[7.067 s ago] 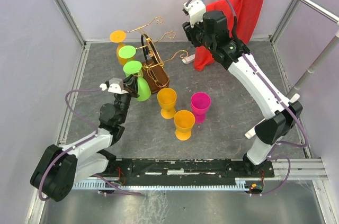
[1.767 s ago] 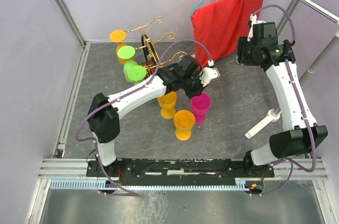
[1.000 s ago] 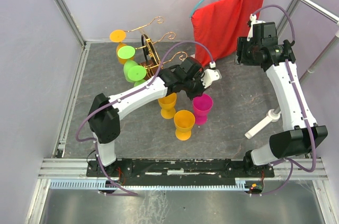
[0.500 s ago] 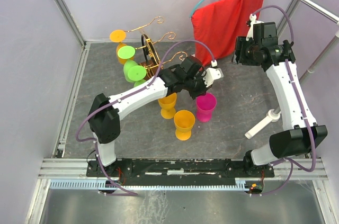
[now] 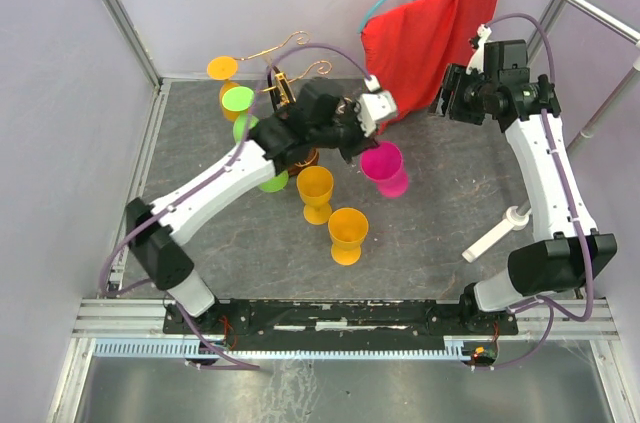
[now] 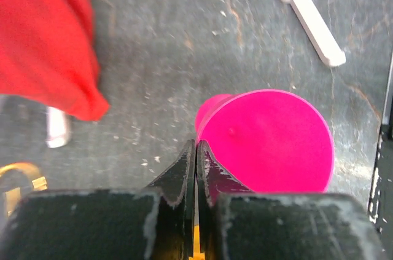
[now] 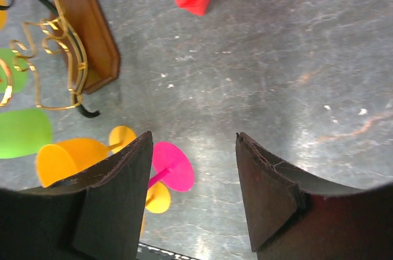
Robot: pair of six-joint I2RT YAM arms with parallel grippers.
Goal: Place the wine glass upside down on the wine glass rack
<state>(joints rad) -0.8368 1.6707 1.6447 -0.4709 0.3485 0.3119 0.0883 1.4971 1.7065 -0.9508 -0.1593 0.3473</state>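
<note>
Overhead, the left gripper (image 5: pixel 363 146) sits at centre frame. Its black fingers are pressed together on the rim of the magenta wine glass (image 5: pixel 386 170), a smooth, matte plastic goblet held tilted just right of the gripper over the mottled grey table (image 5: pixel 440 213). Just left of it, partly behind the arm, stands the wine glass rack (image 5: pixel 283 80), thin gold wire with curled scroll arms. Green glasses (image 5: pixel 238 98) and an orange glass (image 5: pixel 222 68) hang at the rack's left side, their feet showing as flat discs. Two orange goblets (image 5: pixel 315 186) stand upright below centre. A red cloth (image 5: pixel 432 28) drapes at upper right, and the right gripper (image 5: pixel 447 103) hovers just beneath it, well apart from the wine glass.

From the left wrist, the left gripper (image 6: pixel 195 158) shows two dark, scuffed fingers meeting at bottom centre with only a hairline between them. They nip the edge of the wine glass (image 6: pixel 270 143), a broad round pink form filling the lower right. The red cloth (image 6: pixel 43 32) folds softly at upper left, and a white bar (image 6: pixel 310 11) lies at upper right.

From the right wrist, the right gripper (image 7: pixel 193 140) has its jaws spread, with the wine glass's foot, an orange foot and bare table showing between them. The wine glass rack (image 7: pixel 67 57) rises from its dark brown wooden base at upper left. The wine glass (image 7: pixel 174 166) shows its thin round foot and stem at lower centre-left, beside the orange goblets (image 7: pixel 61 161).
</note>
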